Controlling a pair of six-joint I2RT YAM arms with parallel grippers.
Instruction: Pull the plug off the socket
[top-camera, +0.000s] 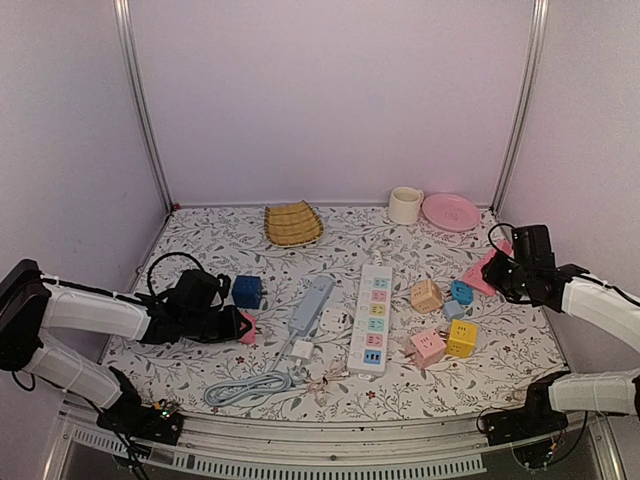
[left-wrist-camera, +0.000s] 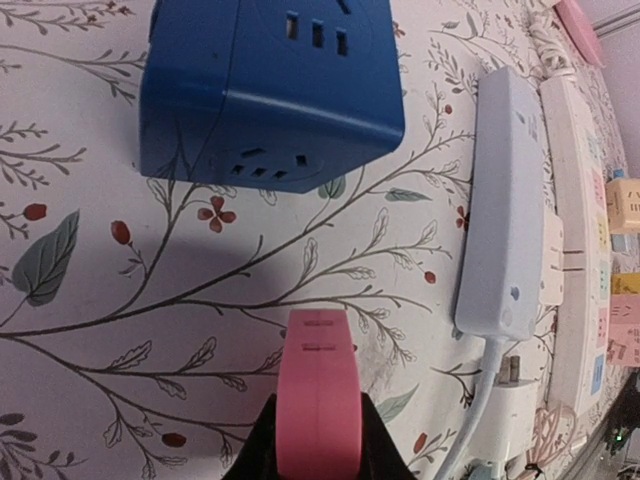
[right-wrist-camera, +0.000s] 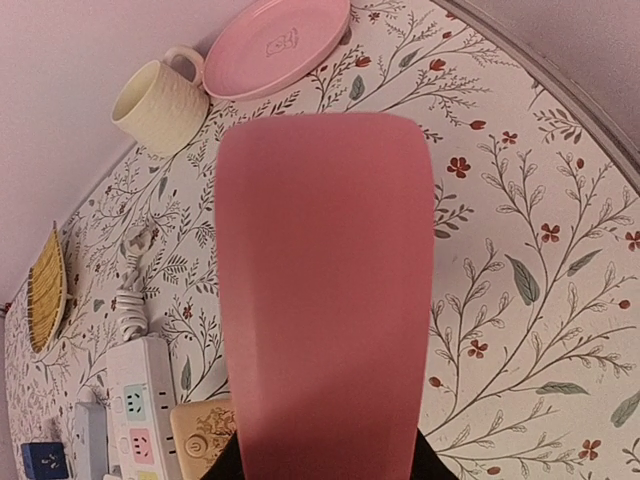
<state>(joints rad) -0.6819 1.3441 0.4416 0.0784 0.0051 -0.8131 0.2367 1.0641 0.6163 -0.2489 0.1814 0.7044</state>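
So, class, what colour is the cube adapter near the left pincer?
Dark blue; the cube adapter shows best in the left wrist view.

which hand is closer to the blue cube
Left. The left hand, holding a pink block, is just near-side of the blue cube; the right hand, holding a pink piece, is far off to its right.

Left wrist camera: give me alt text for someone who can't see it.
The left gripper pinches a narrow pink plastic piece above a floral tablecloth. A blue cube adapter lies ahead, with a grey-blue power strip and its cable to the right, beside the white socket.
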